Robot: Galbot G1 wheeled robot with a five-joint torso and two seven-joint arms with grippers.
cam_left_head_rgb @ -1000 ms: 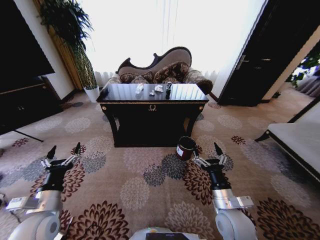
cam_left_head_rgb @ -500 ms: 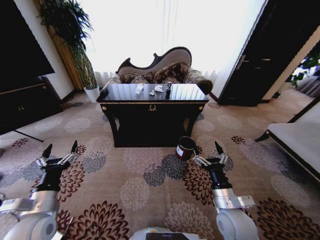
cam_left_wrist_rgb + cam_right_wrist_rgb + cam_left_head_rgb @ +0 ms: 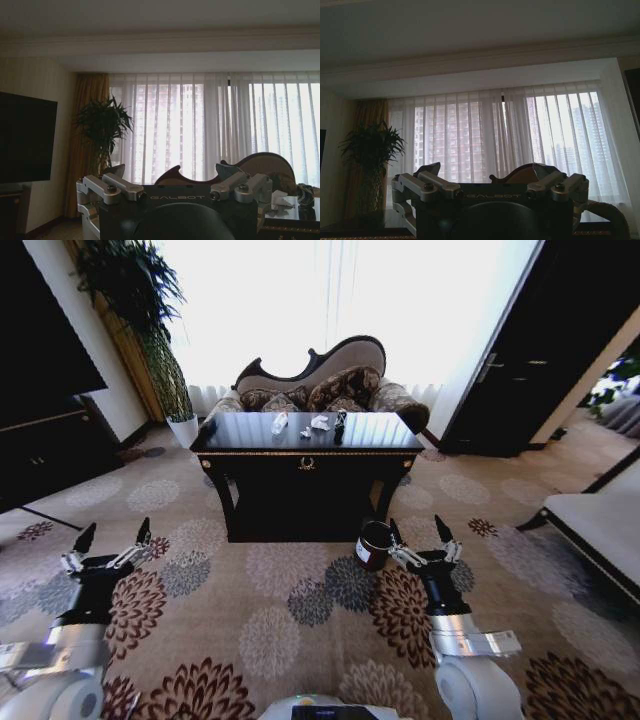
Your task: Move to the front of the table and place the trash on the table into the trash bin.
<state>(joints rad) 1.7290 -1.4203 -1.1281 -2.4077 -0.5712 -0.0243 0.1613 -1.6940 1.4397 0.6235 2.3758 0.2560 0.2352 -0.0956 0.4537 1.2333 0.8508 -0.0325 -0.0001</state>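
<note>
The glossy black table [image 3: 305,447] stands straight ahead in the head view. On its top lies the trash: a crushed clear bottle [image 3: 279,422], white paper scraps [image 3: 319,421] and a small dark can [image 3: 339,424]. The maroon trash bin [image 3: 374,545] sits on the carpet by the table's front right leg. My right gripper [image 3: 417,530] is open, raised just right of the bin. Farther left, my left gripper [image 3: 114,533] hangs open over the carpet. The left wrist view shows open fingers [image 3: 120,172] and a paper scrap [image 3: 281,199]. Open fingers [image 3: 432,169] also show in the right wrist view.
A carved sofa [image 3: 325,375] stands behind the table before a bright curtained window. A potted plant [image 3: 150,330] and a dark cabinet [image 3: 50,445] are at the left. At the right are a dark door [image 3: 520,370] and a bench [image 3: 600,530]. Patterned carpet lies between me and the table.
The whole view has shifted: the table and bin appear nearer and larger. My left gripper sits farther left and higher in the picture. Both grippers remain open.
</note>
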